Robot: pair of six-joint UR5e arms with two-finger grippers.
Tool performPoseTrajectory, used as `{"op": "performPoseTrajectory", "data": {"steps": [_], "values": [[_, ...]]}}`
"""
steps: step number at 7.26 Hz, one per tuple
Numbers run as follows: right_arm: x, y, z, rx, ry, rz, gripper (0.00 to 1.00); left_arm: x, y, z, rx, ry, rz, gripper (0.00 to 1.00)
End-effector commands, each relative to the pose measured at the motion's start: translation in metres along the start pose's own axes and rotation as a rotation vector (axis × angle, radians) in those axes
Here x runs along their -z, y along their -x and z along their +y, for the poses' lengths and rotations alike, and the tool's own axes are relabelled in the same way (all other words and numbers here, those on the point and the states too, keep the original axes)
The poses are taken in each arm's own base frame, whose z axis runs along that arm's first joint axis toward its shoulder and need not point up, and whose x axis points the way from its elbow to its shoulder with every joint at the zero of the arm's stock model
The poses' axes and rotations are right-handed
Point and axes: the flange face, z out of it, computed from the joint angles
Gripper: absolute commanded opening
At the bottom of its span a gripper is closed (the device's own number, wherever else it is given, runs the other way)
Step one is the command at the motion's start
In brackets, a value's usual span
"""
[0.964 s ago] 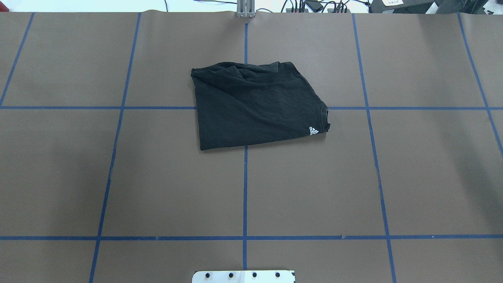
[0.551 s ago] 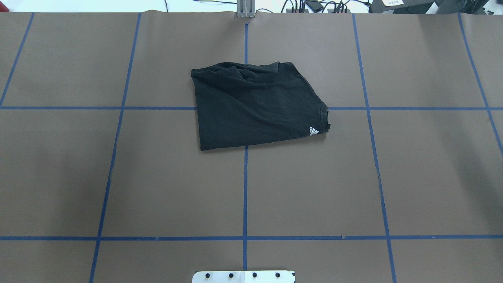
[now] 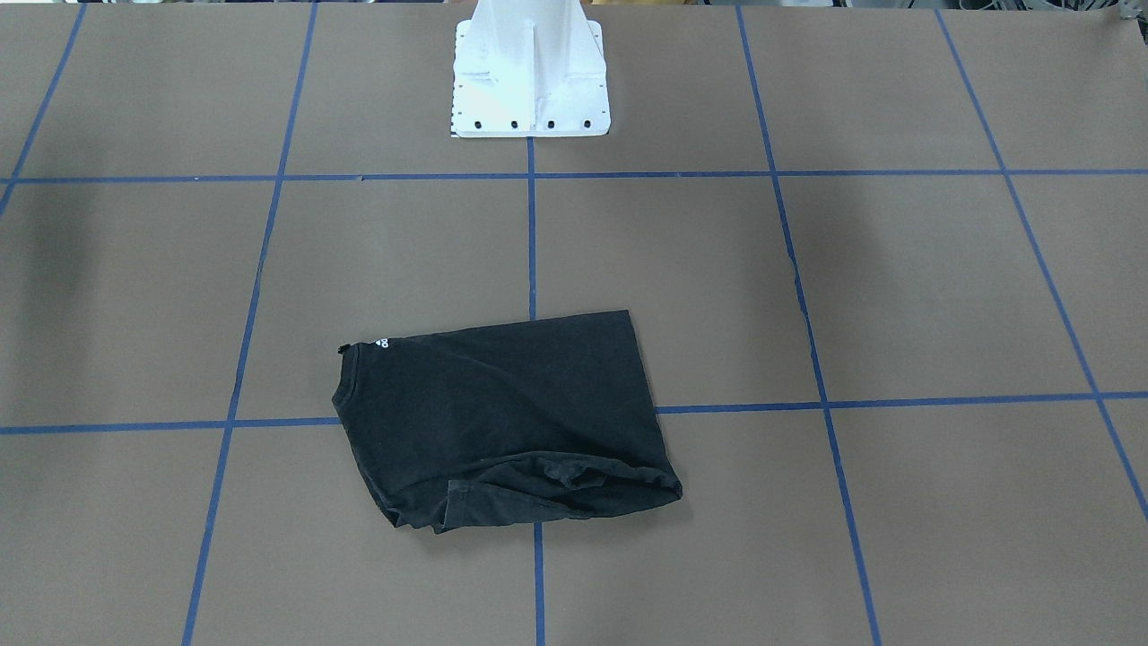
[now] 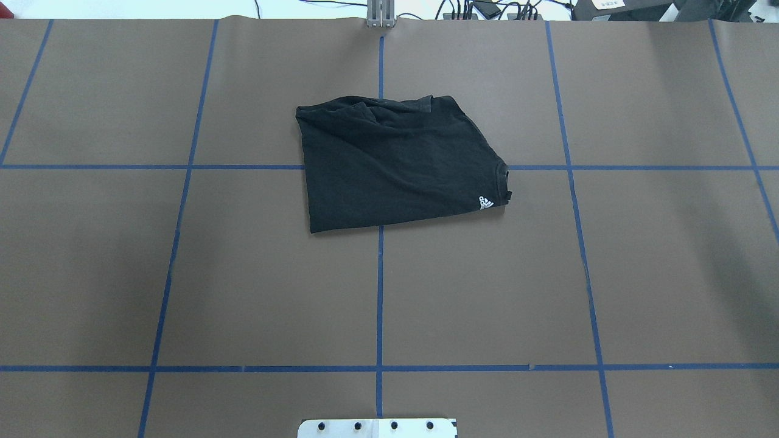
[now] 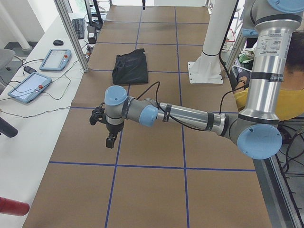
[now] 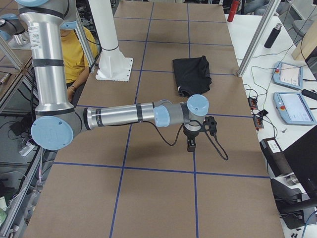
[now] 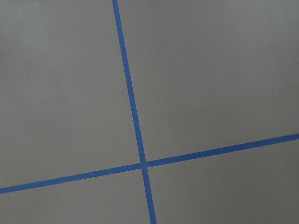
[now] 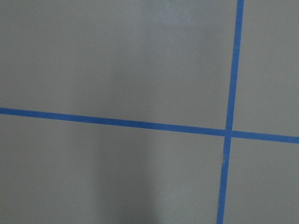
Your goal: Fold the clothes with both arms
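The black T-shirt (image 4: 395, 164) lies folded into a rough rectangle at the table's middle far side. A small white logo (image 4: 485, 203) shows by its collar; the chest graphic is hidden. It also shows in the front-facing view (image 3: 502, 422) and both side views (image 5: 129, 66) (image 6: 192, 73). My left gripper (image 5: 110, 141) hangs above bare table well away from the shirt, seen only in the exterior left view, so I cannot tell if it is open or shut. My right gripper (image 6: 191, 145) hangs likewise at the other end, and I cannot tell its state either.
The white pedestal base (image 3: 529, 81) stands at the robot's edge. Blue tape lines (image 4: 380, 292) grid the brown table. Teach pendants and cables lie on the side bench (image 5: 28, 85) (image 6: 293, 106). A person in yellow (image 6: 81, 47) sits behind the robot.
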Motion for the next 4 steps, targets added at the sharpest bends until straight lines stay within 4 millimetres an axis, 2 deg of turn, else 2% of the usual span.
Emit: {"op": "performPoseTrajectory", "data": {"steps": [1,4], "values": [[0.011,0.014,-0.002,0.023,-0.022,-0.006,1.00,0.005,-0.002,0.004,-0.016,-0.015,0.003,1.00],[0.008,0.019,-0.001,0.034,-0.019,-0.007,1.00,0.009,-0.013,0.005,-0.015,-0.011,0.073,1.00]]}}
